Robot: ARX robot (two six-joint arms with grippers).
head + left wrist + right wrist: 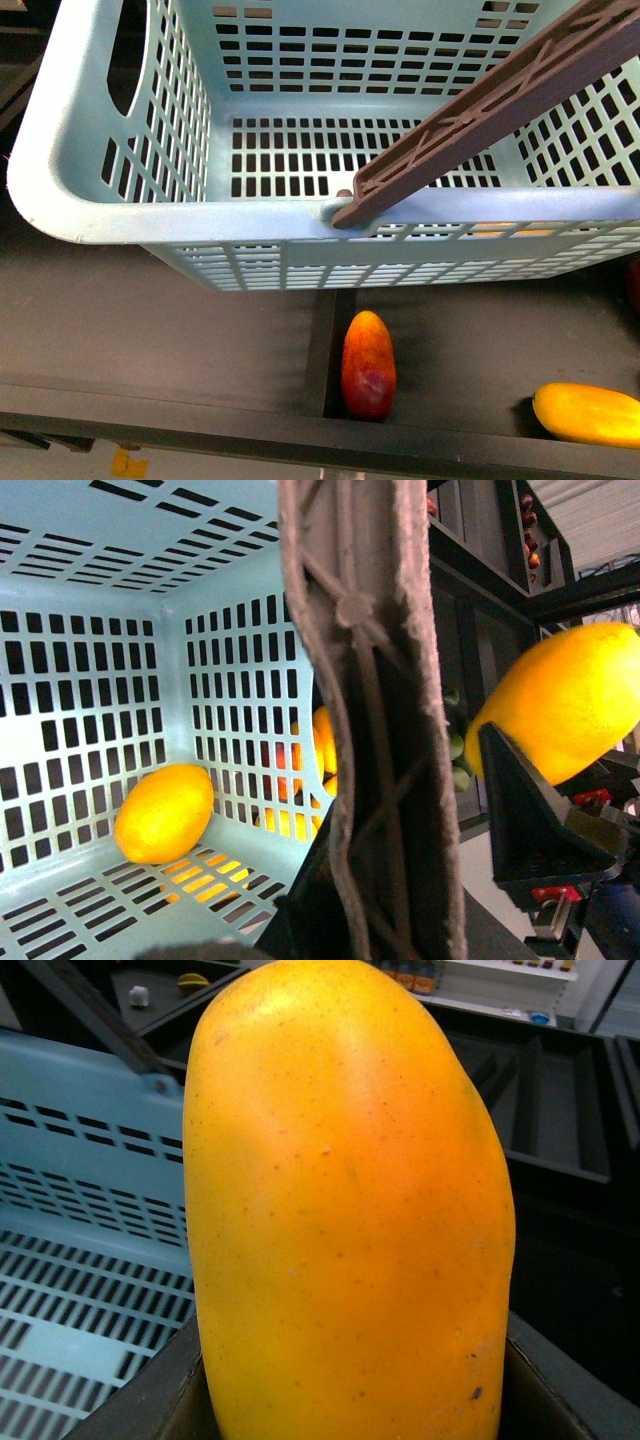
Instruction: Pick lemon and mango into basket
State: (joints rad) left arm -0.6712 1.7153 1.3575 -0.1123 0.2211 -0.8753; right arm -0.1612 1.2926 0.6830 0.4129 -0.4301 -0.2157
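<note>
The lemon already lies inside the basket, on the slotted floor close to a corner and resting on its side, so half of the task looks done. The mango is in the air, clamped low on its body by the right pincer. The jaws are closed against its flanks and most of the fruit stands free above them. That low hold probably leaves it clear to drop out once the jaws part. In the right wrist view the basket's rim and lattice floor lie just behind the mango, so it seems to hang at the edge and not yet inside. The left wrist view shows it beyond the brown handle, with one black finger against it.

The left pincer does not show clearly in any view, so its opening cannot be told.

The mango's skin is smooth, waxy and yellow-orange with fine dark freckles, and its shape is long and blunt. The lemon is shorter, oval and matt yellow. The basket is light turquoise plastic with a rounded rim, and the ribbed, trussed handle crosses it at a slant. On the dark shelf in front lie a red-and-orange fruit and, well apart, a yellow fruit
</note>
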